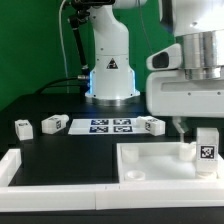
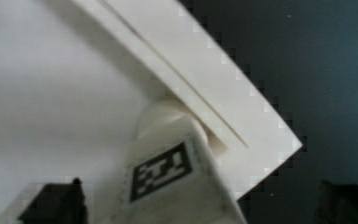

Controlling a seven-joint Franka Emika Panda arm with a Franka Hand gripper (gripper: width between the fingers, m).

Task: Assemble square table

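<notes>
**Item 1: square table slab** (image 1: 150,165). White, with a raised rim. It is laid flat on the black tabletop (image 1: 60,150), at the front of the exterior view's right.

**Item 2: upright leg** (image 1: 205,148). Small and white. It is stood on end at the slab's corner on the exterior view's right, with its black-and-white tag turned to the camera. In the wrist view it (image 2: 167,165) is seen from above, set against the slab's angled edge. How firmly it is seated cannot be told.

**Item 3: loose legs, three.** Two are laid on the tabletop at the exterior view's left (image 1: 22,127) (image 1: 52,125), near each other. A third (image 1: 152,124) is laid just beside the marker board's end on the exterior view's right.

**Item 4: marker board** (image 1: 105,125). Flat and tagged, it is placed in front of the robot base (image 1: 110,60).

**Item 5: border rail** (image 1: 15,165). White and L-shaped, it is placed along the front at the exterior view's left.

**Item 6: hand** (image 2: 199,203). It is held directly above the upright leg. The dark fingers (image 2: 55,203) are spread wide, the leg is framed between them and touched by neither, and nothing is gripped.
</notes>
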